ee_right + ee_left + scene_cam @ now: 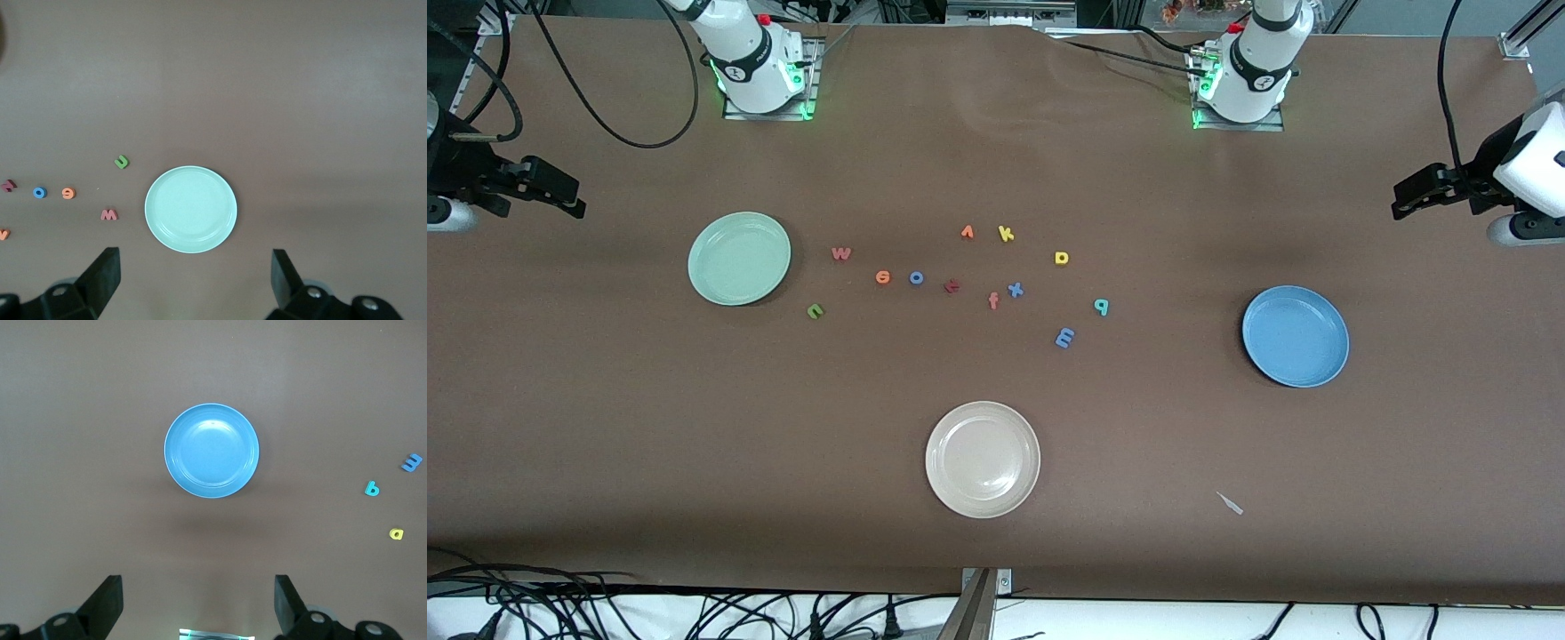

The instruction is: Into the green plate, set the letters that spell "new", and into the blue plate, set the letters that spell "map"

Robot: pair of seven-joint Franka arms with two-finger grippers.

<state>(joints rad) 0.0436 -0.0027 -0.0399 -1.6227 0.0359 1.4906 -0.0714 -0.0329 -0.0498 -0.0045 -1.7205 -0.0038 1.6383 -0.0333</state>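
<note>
Brown table (694,427) under scattered foam letters, left gripper (199,603) and right gripper (195,280) both wide, empty.

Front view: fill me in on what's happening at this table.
Nothing is being handled yet. The left gripper and right gripper both wait open at the table's ends. The small foam letters, among them the green "n" and blue "m", lie scattered mid-table between the round mint-green plate and round blue plate. A cream-beige plate sits nearer the camera. All three plates hold nothing.
</note>
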